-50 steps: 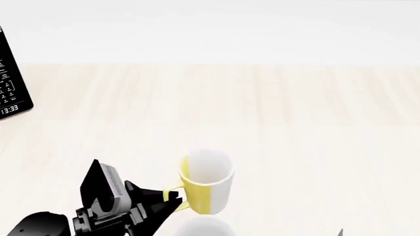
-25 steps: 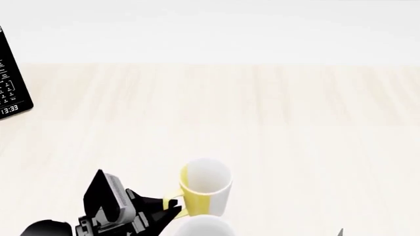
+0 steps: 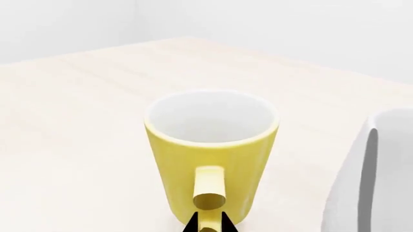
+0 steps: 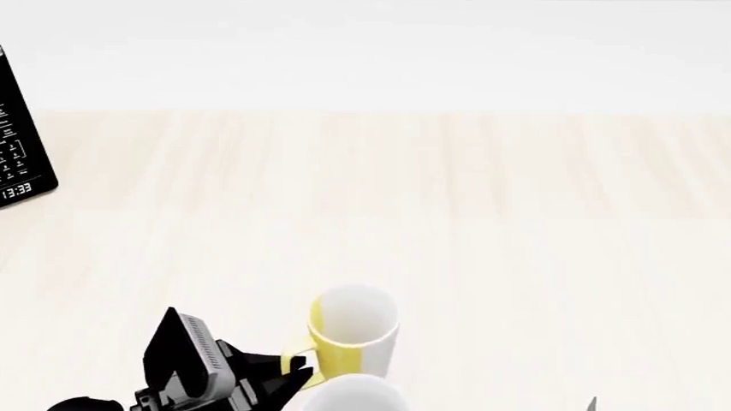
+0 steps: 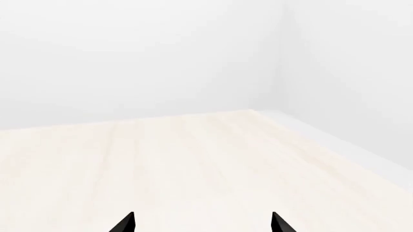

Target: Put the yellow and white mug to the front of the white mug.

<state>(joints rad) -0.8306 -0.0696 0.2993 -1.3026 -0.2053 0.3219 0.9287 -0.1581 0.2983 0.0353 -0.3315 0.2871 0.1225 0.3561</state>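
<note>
The left gripper [image 4: 300, 370] was clamped on the yellow handle of the yellow and white mug [image 4: 348, 341], which stood upright near the table's [image 4: 480, 214] near edge in the head view, its yellow side toward the gripper and its white side away. In the left wrist view the two dark fingertips [image 3: 193, 225] pressed against either side of the handle's lower end. The white mug [image 4: 356, 395] sat just behind it toward the robot, only its rim showing at the bottom of the head view; the two mugs looked very close, though contact could not be judged. A black device [image 4: 23, 141] stood at the far left edge of the table. Beyond the mugs, the light wood surface ran wide and bare to the far wall. The right gripper [image 5: 202, 223] had its fingers spread apart over bare tabletop, holding nothing, with a corner of the table visible ahead of it.
</note>
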